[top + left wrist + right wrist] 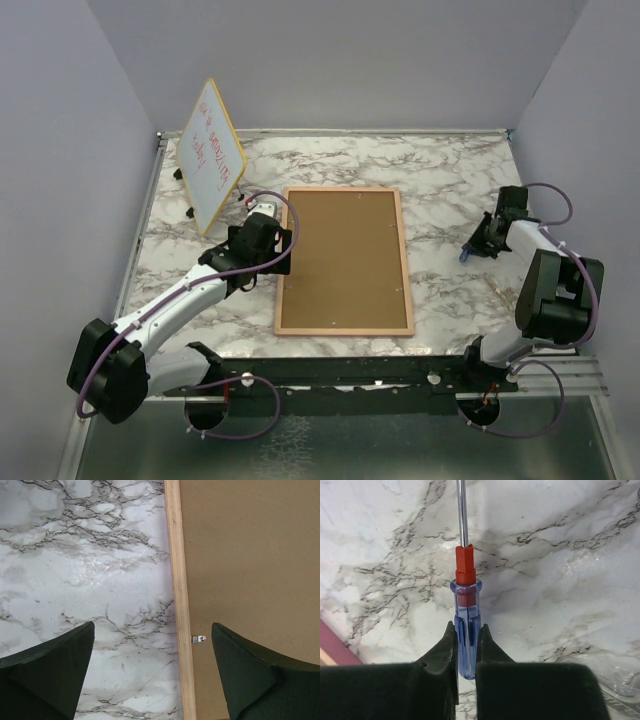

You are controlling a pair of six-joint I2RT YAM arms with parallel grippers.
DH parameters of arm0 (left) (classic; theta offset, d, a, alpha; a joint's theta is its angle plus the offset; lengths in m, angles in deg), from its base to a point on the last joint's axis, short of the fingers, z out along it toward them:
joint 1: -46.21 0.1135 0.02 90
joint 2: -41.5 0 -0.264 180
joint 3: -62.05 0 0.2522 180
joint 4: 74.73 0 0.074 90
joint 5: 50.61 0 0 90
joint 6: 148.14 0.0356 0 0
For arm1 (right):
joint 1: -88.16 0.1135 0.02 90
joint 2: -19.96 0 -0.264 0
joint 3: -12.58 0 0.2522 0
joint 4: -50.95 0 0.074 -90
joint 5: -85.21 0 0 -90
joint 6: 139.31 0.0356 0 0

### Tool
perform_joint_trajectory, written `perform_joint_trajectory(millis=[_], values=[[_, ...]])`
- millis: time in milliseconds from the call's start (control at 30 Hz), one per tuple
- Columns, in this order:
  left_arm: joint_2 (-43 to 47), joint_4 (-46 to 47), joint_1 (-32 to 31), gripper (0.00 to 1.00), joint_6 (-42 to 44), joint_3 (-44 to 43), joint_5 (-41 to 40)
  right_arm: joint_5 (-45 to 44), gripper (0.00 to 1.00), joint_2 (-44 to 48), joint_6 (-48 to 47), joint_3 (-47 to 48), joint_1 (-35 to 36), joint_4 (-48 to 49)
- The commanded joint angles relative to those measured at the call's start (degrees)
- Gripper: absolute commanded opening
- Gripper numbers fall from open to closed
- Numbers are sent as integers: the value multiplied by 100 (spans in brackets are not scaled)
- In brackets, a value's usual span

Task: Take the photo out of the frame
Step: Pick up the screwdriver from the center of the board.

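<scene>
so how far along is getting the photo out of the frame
Early. Done: the frame lies back-up; the right gripper is shut on a screwdriver. In hand: the open left gripper hovers at a metal clip on the frame's edge. Left: free the clips, lift the backing, take out the hidden photo.

I found the frame [343, 262] back-up, left gripper [274, 250] over its left edge, right gripper [480, 240] well to its right.

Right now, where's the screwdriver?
Right side of the top view: the screwdriver is clamped in the right claw over the marble table, right of the frame.
</scene>
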Motion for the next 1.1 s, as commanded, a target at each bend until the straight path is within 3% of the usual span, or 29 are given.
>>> perform_joint_trajectory(millis=[0, 133, 367, 533, 667, 967, 1033, 1067], values=[[-67, -133, -17, 99, 1, -96, -163, 571, 1, 215, -17, -56, -3, -22], [-73, -156, -17, 99, -17, -97, -181, 962, 0, 126, -40, -332, 9, 135], [-126, -160, -17, 99, -1, -114, -184, 412, 1, -39, -24, -506, 448, 4], [-148, -160, -17, 99, 1, -123, -190, -112, 24, -104, 47, -399, 550, -189], [-131, -169, -17, 99, 1, -123, -217, -459, 31, -310, -8, -118, 762, -424], [-147, -169, -17, 99, 1, -123, -234, -1377, 29, -532, 188, 50, 1303, -695], [-163, -181, -17, 99, -4, -123, -228, -1384, 24, -594, 208, 49, 1329, -699], [-168, -181, -17, 99, 0, -131, -226, -1336, 13, -614, 214, 18, 1332, -673]])
